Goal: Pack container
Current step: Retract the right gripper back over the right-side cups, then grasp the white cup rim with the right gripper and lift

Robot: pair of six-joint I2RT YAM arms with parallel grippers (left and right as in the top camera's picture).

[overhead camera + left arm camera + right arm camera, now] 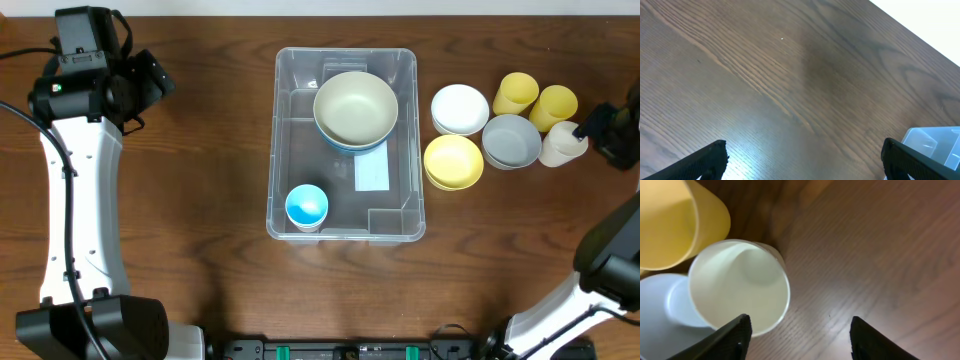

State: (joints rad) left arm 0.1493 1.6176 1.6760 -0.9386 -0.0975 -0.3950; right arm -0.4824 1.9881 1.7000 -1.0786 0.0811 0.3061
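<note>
Wood table (200, 200): container (285, 130) mid; rt side white bowl (460, 108), yellow bowl (453, 161), grey bowl (511, 140), 2 yellow cups (517, 93).

In clear container on dark brown wooden table (200, 150): large cream round bowl (355, 107) nested in pale blue bowl (345, 148); small white cup with blue inside (306, 207) nearer the front, well apart. Clustered to the right: white bowl (460, 108), grey bowl (512, 140), yellow bowl (453, 161), yellow plastic cup (517, 93) beside second yellow cup (553, 103), cream cup (562, 143) just beside the grey bowl.
</note>
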